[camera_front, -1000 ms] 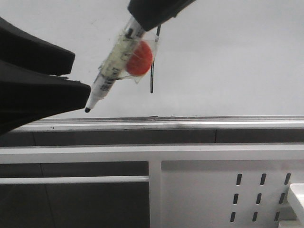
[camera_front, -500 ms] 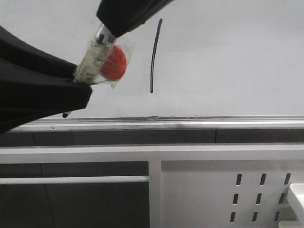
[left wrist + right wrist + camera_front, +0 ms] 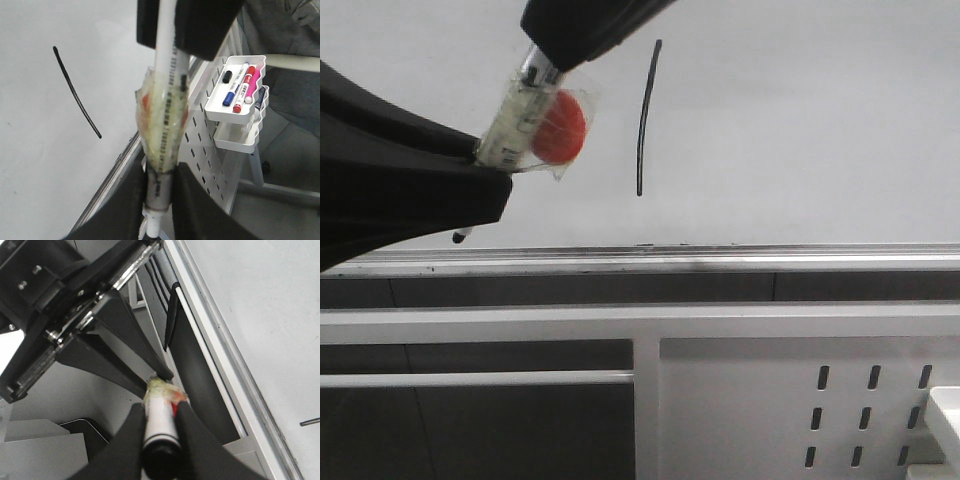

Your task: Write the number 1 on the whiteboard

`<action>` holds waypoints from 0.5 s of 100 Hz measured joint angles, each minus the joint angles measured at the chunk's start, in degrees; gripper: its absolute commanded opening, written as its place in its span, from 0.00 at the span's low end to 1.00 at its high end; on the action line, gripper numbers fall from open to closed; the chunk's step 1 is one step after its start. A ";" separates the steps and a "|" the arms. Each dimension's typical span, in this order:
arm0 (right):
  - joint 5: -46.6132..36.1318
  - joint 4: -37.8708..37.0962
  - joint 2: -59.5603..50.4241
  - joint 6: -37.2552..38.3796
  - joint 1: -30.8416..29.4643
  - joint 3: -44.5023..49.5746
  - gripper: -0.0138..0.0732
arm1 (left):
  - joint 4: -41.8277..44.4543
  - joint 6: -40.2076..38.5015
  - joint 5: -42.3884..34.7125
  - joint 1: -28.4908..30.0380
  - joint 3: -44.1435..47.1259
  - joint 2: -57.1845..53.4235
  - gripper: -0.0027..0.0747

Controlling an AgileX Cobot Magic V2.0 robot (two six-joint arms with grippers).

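two tools meet on one marker pen (image 3: 525, 105); the right tool (image 3: 160, 432) is closed around its capped end, the left tool (image 3: 159, 197) is closed around the tip end; the number 1 (image 3: 645, 118) stands on the whiteboard (image 3: 800, 120), just beside the pen and apart from it, above the silver rail (image 3: 720, 258).
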 measured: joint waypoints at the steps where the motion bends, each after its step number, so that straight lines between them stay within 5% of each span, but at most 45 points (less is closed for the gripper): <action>1: 0.00 0.00 0.00 0.00 0.00 0.00 0.21 | 0.02 0.00 0.01 0.00 0.00 0.00 0.01; 14: 0.00 0.54 0.00 0.00 0.00 -0.85 0.70 | -2.02 0.00 -0.35 0.00 0.00 0.00 0.01; 23: 0.44 0.78 0.00 0.00 0.11 -2.18 0.83 | -5.05 0.00 -0.25 0.00 0.00 0.00 0.01; 37: 0.44 -0.15 -0.81 0.00 -0.37 -5.13 0.69 | -12.45 0.00 -0.65 0.00 0.74 0.00 0.01; 41: 0.44 -0.40 -1.53 0.00 -0.90 -5.57 0.60 | -15.52 0.30 -1.48 0.00 1.33 0.00 0.01; 50: 1.11 -0.54 -3.97 0.11 -2.52 -5.78 0.21 | -23.35 2.38 -4.54 0.00 3.41 0.00 0.01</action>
